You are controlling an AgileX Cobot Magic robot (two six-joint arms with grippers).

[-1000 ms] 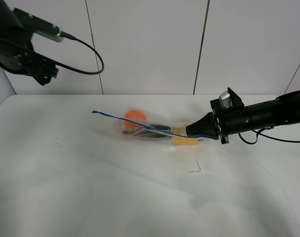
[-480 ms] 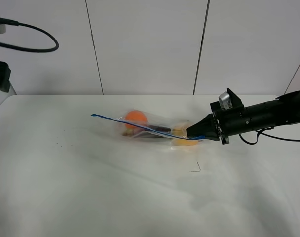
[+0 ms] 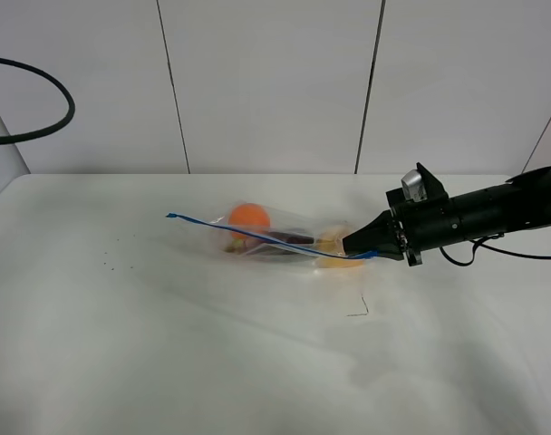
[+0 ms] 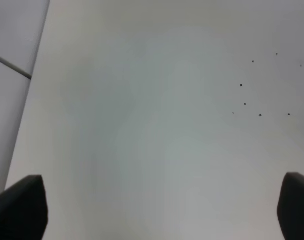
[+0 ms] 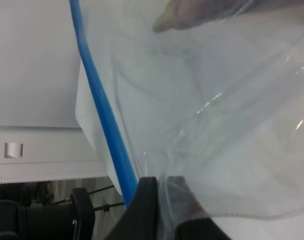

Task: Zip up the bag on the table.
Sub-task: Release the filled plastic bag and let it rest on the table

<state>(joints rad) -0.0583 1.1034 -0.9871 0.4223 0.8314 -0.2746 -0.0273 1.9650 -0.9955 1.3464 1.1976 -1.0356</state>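
The clear bag [image 3: 285, 237] lies on the white table [image 3: 167, 344] near its middle, with an orange [image 3: 249, 217], a dark eggplant [image 3: 289, 239] and a yellow fruit [image 3: 334, 254] inside. Its blue zipper strip [image 3: 221, 227] runs from the free left end to my right gripper [image 3: 364, 251], which is shut on the strip's right end. In the right wrist view the strip [image 5: 99, 110] and clear plastic enter the closed right gripper [image 5: 166, 207]. My left gripper [image 4: 159, 210] is open and empty above bare table [image 4: 142, 125]; only its fingertips [image 4: 22, 205] show.
The left arm is out of the exterior view; only its black cable [image 3: 49, 122] loops in at the upper left. Small dark specks [image 3: 108, 265] mark the table left of the bag, also in the left wrist view [image 4: 252, 100]. A thin dark mark [image 3: 359, 308] lies in front of the bag.
The left arm has drawn back to the left and left the exterior view. The bag's free left end has dropped slightly. The right gripper has stayed in place on the zipper end.
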